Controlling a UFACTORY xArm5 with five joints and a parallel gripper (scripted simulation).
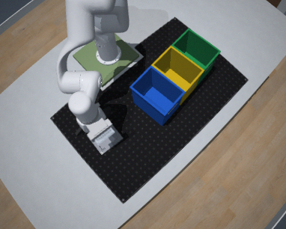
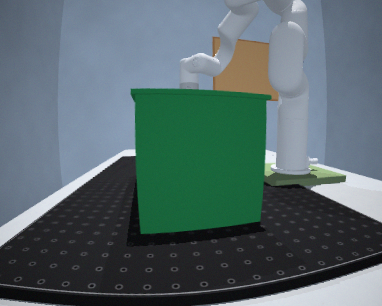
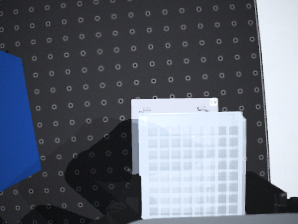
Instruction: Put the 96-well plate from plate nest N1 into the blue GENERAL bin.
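Observation:
The 96-well plate (image 3: pixel 191 165) is a clear white grid of wells. My gripper (image 1: pixel 101 135) is shut on it and holds it a little above the white plate nest N1 (image 3: pixel 172 106), whose far edge shows behind the plate in the wrist view. In the top view the plate (image 1: pixel 103 139) sits under the wrist at the front left of the black mat. The blue bin GENERAL (image 1: pixel 156 93) stands upright to the right of it, and its corner shows in the wrist view (image 3: pixel 15 125). In the exterior view the plate is hidden behind the green bin.
A yellow bin (image 1: pixel 179 71) and a green bin (image 1: pixel 196 49) stand upright in a row behind the blue one. The green bin (image 2: pixel 199 160) stands in the middle of the exterior view. The arm's base stands on a green pad (image 1: pixel 106 56). The mat's edge (image 3: pixel 262 100) is close beside the nest.

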